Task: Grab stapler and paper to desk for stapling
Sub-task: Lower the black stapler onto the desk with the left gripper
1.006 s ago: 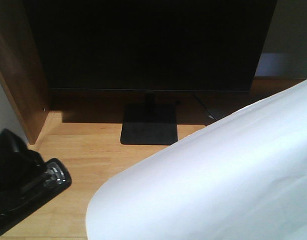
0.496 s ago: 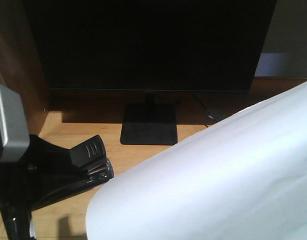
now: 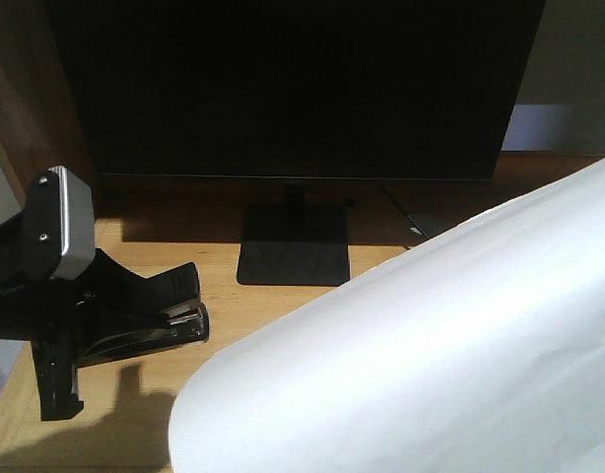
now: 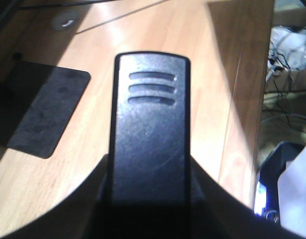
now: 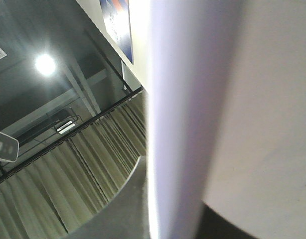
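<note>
One arm is seen at the lower left of the front-facing view, where the left tool (image 3: pixel 76 330) is clenched on the stapler (image 3: pixel 160 310). The stapler is held nearly level, nose toward the right, over the left part of the desk (image 3: pixel 184 266), and a shadow is cast on the wood beneath it. A dark monitor (image 3: pixel 293 89) fills the top of the view, and its flat base (image 3: pixel 293 258) stands on the desk just behind the stapler's nose. The darker side panel (image 3: pixel 32 148) rises at the left. The paper (image 3: pixel 431 365) is spread as a large white curved sheet across the lower right, covering that part of the desk.

From the left wrist, the stapler's black top (image 4: pixel 150 144) with three grooves is seen lengthwise, gripped between dark fingers (image 4: pixel 203 199) on both sides. The desk (image 4: pixel 218 74) lies beneath, with the monitor base (image 4: pixel 48 114) to the left.

From the right wrist, the paper (image 5: pixel 252 99) blocks the right half of the view; a ceiling lamp (image 5: pixel 46 63) and curtains (image 5: pixel 68 189) are seen beside it. The right tool is clenched.
</note>
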You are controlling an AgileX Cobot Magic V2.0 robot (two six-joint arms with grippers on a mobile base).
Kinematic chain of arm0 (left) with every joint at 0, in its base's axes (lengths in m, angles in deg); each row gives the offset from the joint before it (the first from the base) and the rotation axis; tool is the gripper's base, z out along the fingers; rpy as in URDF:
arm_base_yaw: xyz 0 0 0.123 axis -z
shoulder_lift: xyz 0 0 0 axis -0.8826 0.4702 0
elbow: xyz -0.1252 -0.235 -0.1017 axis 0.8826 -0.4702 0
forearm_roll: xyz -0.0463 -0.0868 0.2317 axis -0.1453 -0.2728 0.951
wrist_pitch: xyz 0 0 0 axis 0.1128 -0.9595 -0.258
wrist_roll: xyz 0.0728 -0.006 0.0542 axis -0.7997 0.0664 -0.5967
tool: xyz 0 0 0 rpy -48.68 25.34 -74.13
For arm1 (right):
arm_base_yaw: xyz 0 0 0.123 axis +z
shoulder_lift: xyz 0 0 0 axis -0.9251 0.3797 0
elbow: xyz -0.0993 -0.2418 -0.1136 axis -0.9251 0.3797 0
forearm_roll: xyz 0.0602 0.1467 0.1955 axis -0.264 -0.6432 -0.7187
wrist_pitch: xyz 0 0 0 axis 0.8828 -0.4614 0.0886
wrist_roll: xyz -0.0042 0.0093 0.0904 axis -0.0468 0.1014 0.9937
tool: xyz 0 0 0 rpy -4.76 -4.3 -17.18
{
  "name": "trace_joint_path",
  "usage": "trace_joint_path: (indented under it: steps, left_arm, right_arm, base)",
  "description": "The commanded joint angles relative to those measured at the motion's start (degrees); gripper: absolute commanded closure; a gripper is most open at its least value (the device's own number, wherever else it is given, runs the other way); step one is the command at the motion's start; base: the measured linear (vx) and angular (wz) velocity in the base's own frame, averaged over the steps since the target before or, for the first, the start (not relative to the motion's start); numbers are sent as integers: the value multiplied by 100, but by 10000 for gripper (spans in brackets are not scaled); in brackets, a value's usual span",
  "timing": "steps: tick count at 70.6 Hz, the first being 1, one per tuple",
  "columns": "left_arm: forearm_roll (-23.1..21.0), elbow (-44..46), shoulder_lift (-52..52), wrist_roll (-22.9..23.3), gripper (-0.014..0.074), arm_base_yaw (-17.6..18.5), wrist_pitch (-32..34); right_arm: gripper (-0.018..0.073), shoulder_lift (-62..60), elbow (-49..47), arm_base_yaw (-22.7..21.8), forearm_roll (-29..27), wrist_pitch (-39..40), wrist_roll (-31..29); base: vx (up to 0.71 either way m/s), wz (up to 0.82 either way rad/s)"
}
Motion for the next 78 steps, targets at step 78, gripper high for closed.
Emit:
trace_joint_path:
  steps: [78]
  left_arm:
    - [-1005,1440,3872,-2264,603,66,-350]
  right_arm:
    - [565,28,-160,-33,-127,252,-38]
  base:
    - [0,0]
